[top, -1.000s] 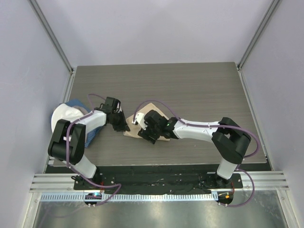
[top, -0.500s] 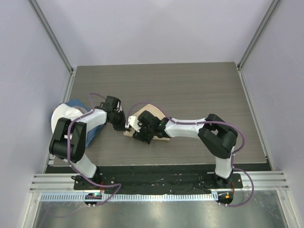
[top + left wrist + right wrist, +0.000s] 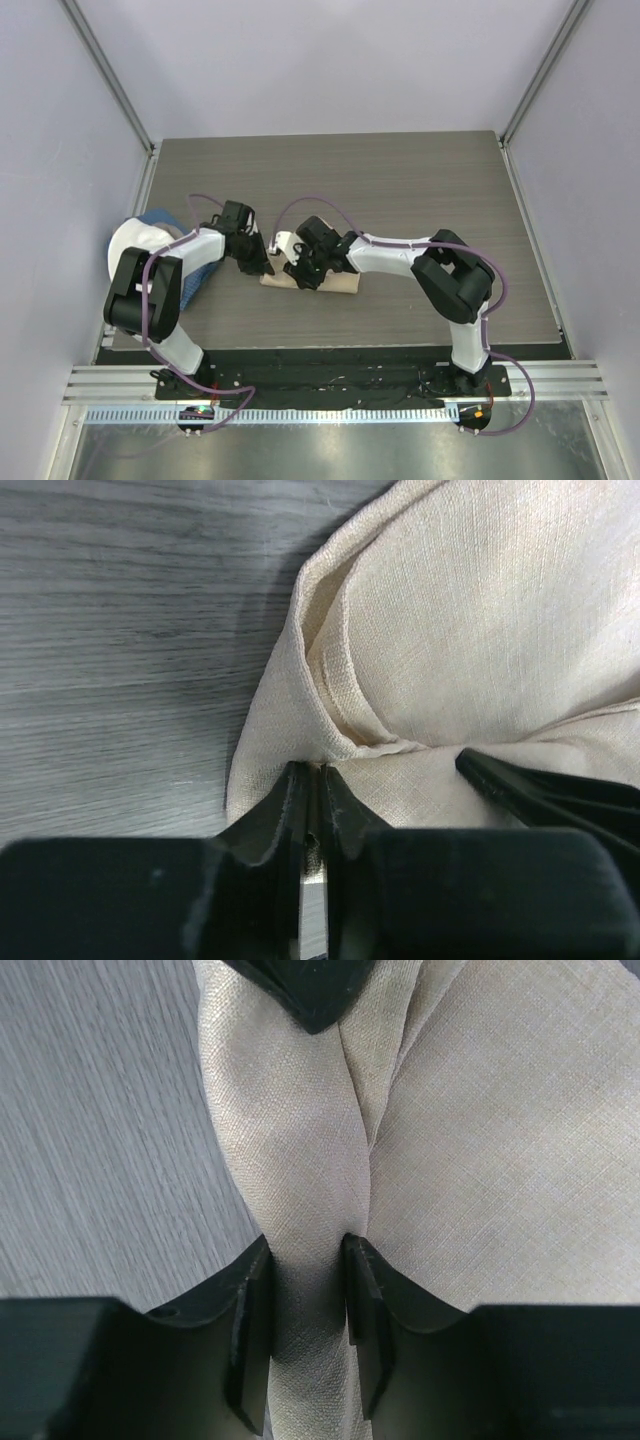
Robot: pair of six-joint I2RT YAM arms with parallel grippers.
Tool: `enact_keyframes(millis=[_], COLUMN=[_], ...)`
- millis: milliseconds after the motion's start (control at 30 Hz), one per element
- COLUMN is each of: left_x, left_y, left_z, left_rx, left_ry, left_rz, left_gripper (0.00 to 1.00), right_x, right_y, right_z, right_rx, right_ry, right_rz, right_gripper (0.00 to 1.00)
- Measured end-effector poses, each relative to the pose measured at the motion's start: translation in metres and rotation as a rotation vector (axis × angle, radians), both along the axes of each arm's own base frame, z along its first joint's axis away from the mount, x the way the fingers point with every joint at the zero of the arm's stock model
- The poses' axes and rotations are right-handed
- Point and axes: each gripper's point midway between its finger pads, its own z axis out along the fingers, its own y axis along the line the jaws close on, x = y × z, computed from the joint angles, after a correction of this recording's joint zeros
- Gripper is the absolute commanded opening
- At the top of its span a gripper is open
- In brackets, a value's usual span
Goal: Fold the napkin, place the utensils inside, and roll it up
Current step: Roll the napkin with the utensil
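The left pincer [image 3: 312,772] pinches the hem of the beige-tan cloth napkin [image 3: 480,630] at 9 o'clock. The right pincer [image 3: 306,1248] clamps its roll. Uneven release may unroll it.

From above, the napkin [image 3: 343,285] lies mostly under the left gripper [image 3: 266,267] and the right gripper [image 3: 302,277], whose tips are too small there to tell apart, and the blue cloth [image 3: 197,278] is partly covered by the left arm [image 3: 195,245]. In the left wrist view the napkin runs off the top and right edges, and the black fingers [image 3: 285,805] hide whether any cloth sits between them (only a thin slit shows). The right wrist view cuts it off at top, right and bottom.
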Motion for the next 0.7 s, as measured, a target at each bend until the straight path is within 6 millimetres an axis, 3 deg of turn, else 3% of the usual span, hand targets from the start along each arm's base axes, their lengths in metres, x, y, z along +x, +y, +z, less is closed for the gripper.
enact_keyframes(millis=[133, 167, 267, 500, 700], left_x=[0.004, 0.005, 0.011, 0.015, -0.011], left_y=[0.005, 0.007, 0.017, 0.033, 0.031], left_z=[0.003, 0.005, 0.019, 0.062, 0.042], left_rx=[0.03, 0.04, 0.072, 0.086, 0.037], left_ry=[-0.025, -0.035, -0.089, -0.264, -0.248], left_rz=[0.009, 0.015, 0.044, 0.103, 0.106], left_gripper=[0.42, 0.51, 0.63, 0.71, 0.71], right_x=[-0.003, -0.004, -0.011, -0.025, -0.023], right_y=[-0.001, -0.001, -0.004, -0.009, -0.007], right_z=[0.0, 0.0, 0.001, 0.001, 0.001], right_rx=[0.031, 0.038, 0.056, 0.091, 0.129], right_ry=[0.063, 0.082, 0.151, 0.344, 0.556], right_rz=[0.005, 0.007, 0.012, 0.011, -0.022], right_gripper=[0.29, 0.27, 0.26, 0.26, 0.26])
